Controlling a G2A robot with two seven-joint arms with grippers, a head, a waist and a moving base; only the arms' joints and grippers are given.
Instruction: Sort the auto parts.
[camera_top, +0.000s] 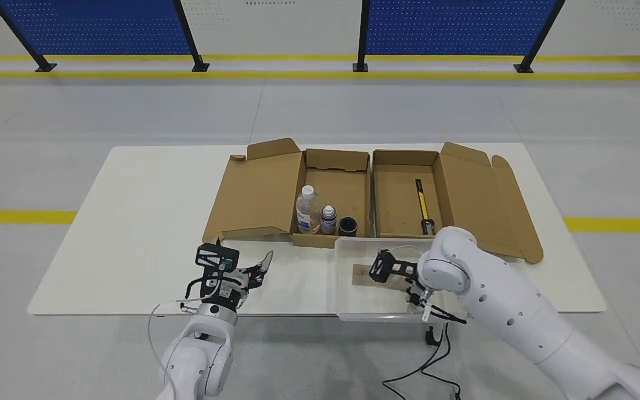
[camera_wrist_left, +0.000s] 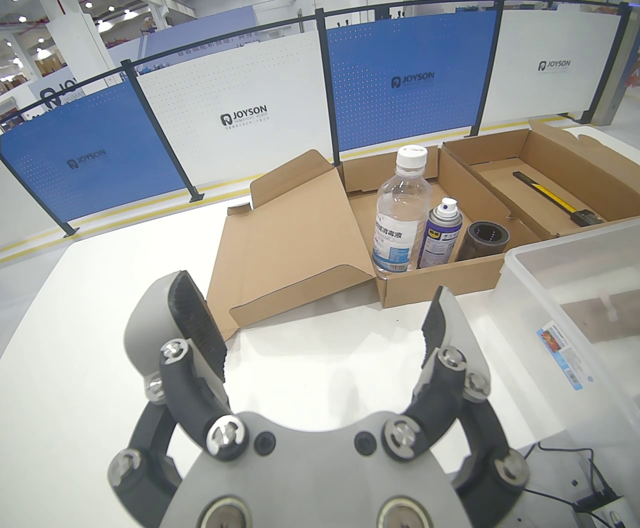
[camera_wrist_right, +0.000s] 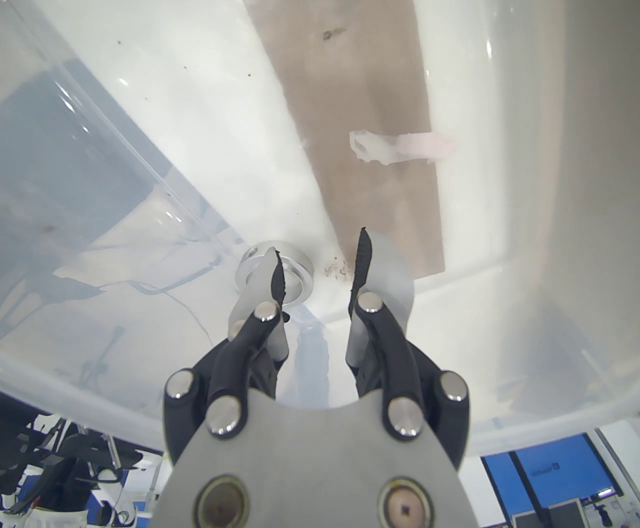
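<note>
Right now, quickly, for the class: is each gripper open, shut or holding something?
Left gripper: open, holding nothing.
Right gripper: open in the clear bin, at a silver ring, holding nothing.

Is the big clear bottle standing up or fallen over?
Standing up. The clear bottle stands upright in the cardboard box, its white cap on top, next to the spray can.

Left gripper (camera_wrist_left: 312, 282) fingers (camera_wrist_left: 195, 320) apart, bottle (camera_wrist_left: 401, 215) in box (camera_wrist_left: 300, 240)

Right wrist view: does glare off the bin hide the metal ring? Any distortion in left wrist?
Right wrist view: bright streaks on the bin wall, but the metal ring shows by the right gripper. Left wrist view: wide-angle bowing, the fence top curves; soft shadow on the table under the left gripper.
</note>
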